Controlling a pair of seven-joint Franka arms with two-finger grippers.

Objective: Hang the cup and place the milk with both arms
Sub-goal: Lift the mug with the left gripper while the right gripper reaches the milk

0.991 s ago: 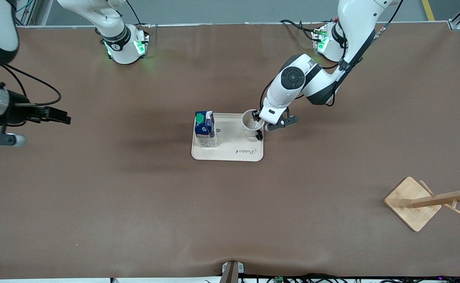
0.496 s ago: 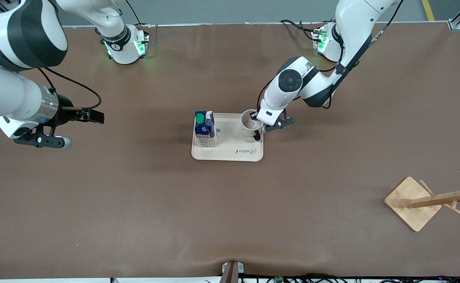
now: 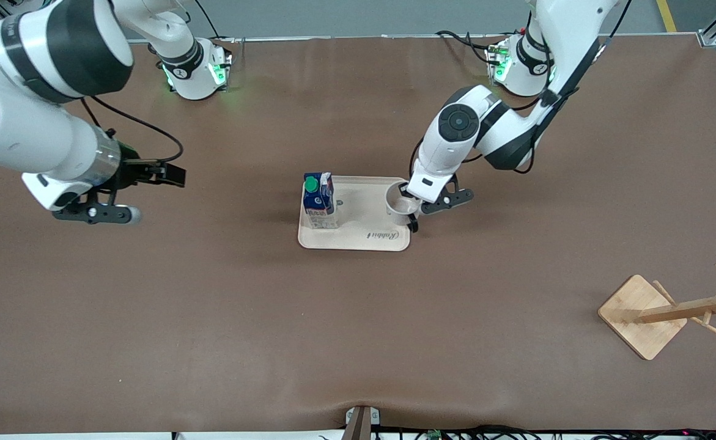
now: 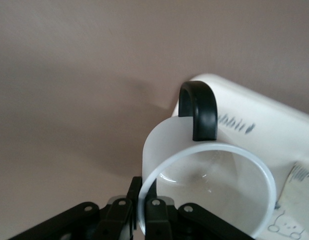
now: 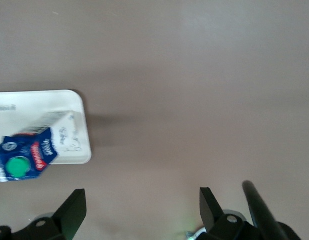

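Left pincer [image 3: 408,201] clamps the cup [image 3: 399,206] over the tray [image 3: 358,235]; right pincer [image 5: 139,212] hangs spread over the worktop [image 3: 211,305].

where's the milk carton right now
The milk stands upright on the tray, at the tray end toward the right arm; the cup in the left gripper is over the tray's other end.

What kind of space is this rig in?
Probably a robotics lab or test cell: two arms bolted to a brown-covered table, aluminium framing at its corner, loose cabling along the table edge.
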